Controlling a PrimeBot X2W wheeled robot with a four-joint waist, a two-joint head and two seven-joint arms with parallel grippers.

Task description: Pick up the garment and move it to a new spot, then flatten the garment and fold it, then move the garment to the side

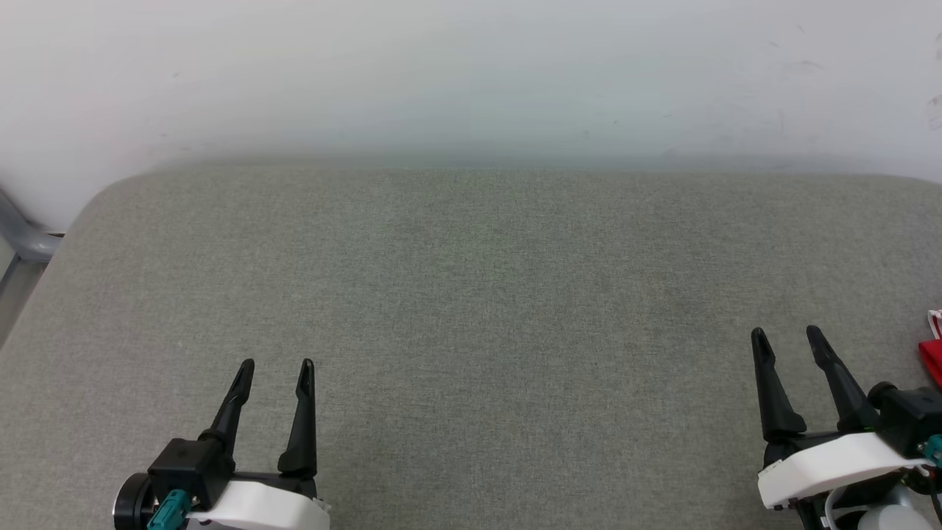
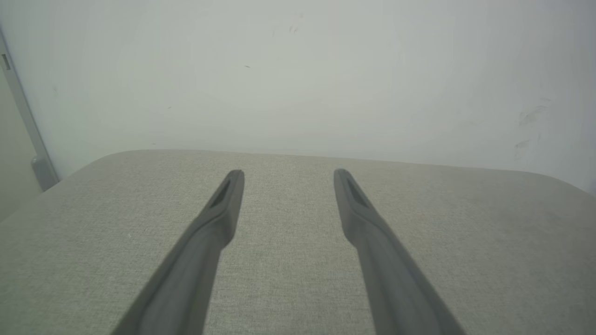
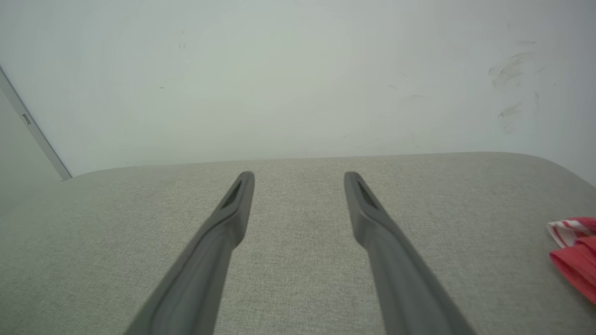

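Grey woven fabric covers the table point(image 1: 471, 294) before you. Your left pincer point(image 1: 277, 364) and right pincer point(image 1: 785, 333) hover over it, fingers spread, holding nothing. The garment point(image 1: 933, 353), red with striped trim, lies on the table near your right pincer, cut off by the head view's right edge.

A red-and-white garment point(image 1: 932, 359) lies at the right edge of the grey fabric-covered surface point(image 1: 471, 294) with rounded far corners.

Coarse matt woven cloth covers the table point(image 1: 471, 309), the wall point(image 1: 471, 73) is smooth and matt, the garment point(image 3: 577, 265) is soft cloth, and the left hand point(image 1: 277, 362) and right hand point(image 1: 785, 331) are matt plastic.
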